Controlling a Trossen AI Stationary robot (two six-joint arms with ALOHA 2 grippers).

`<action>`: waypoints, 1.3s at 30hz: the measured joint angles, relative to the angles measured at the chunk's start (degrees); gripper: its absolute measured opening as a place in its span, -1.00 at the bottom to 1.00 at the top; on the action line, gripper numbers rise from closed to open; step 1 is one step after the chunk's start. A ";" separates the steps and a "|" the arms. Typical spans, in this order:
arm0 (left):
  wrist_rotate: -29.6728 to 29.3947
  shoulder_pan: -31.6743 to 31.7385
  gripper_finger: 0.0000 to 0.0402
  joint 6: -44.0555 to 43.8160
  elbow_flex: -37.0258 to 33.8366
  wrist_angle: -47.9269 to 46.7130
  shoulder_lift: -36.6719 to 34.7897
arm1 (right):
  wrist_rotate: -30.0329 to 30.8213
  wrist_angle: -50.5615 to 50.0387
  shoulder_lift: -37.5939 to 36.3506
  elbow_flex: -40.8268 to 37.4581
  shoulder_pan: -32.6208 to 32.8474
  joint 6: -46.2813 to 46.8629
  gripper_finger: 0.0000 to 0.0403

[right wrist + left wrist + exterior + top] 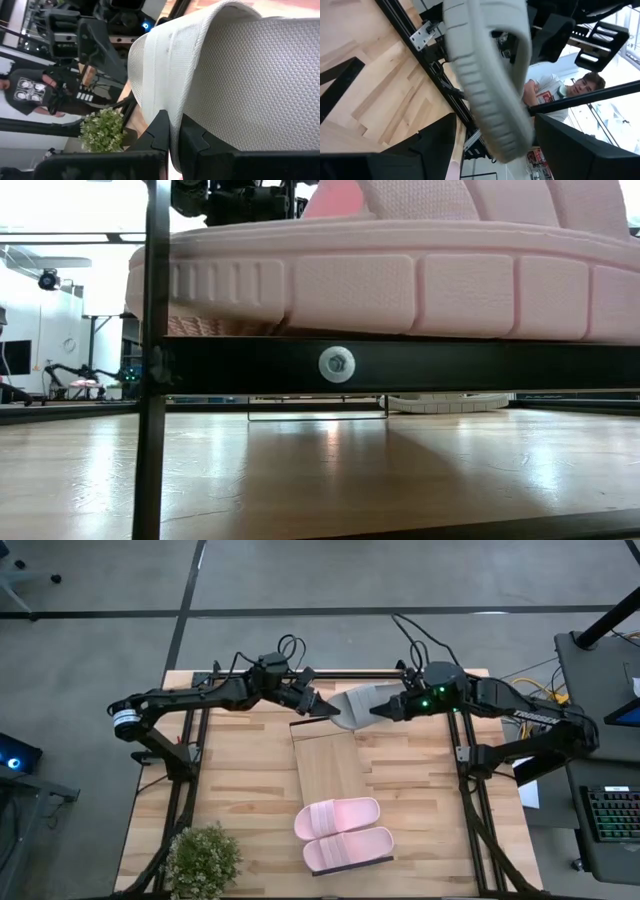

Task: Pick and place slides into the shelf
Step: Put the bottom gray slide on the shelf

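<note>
One grey slide hangs in the air over the table's far end, above the far end of the shelf. My right gripper is shut on it from the right. My left gripper is open at the slide's left end, its fingers standing on either side of that end. The pink pair lies sole-down on the shelf's near end, and one pink slide fills the low view. A pale sole shows low beyond the shelf; which slide it is, I cannot tell. My left gripper has the grey slide's end between its open fingers; whether a finger touches it, I cannot tell. My right gripper pinches a thin edge of the textured wide strap between its two fingers. It comes slanting down from the table's right. The slide is lifted clear and held sole-down.
A small potted plant stands at the table's near left corner. Black frame posts rise at both sides of the table. A person stands back from the table. Bare shelf board lies between the pink pair and the grippers.
</note>
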 joint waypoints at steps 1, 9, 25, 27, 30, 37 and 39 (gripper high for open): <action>-0.12 0.00 0.26 0.00 0.00 0.00 0.01 | -0.02 -0.08 0.48 0.16 0.16 0.01 -0.96; -0.87 0.00 0.26 0.03 0.11 0.02 0.03 | -0.33 -0.04 4.22 2.85 1.62 -0.90 -0.96; -0.85 -0.02 -0.44 0.40 0.09 -0.07 0.05 | 0.14 -0.82 5.95 6.62 1.60 -2.66 -0.96; -1.13 0.02 -0.65 0.34 0.09 -0.29 0.11 | 0.18 -0.75 5.95 6.60 1.60 -2.66 -0.96; -1.24 0.02 -0.89 0.99 0.07 -0.55 0.11 | 0.19 -0.70 5.95 6.55 1.60 -2.67 -0.96; -1.05 0.02 -0.89 1.45 0.07 -0.24 0.11 | 0.17 -0.64 5.97 6.57 1.60 -2.97 -0.96; -0.99 0.02 -0.89 1.47 0.07 -0.18 0.11 | 0.15 -0.64 5.97 6.57 1.60 -3.07 -0.96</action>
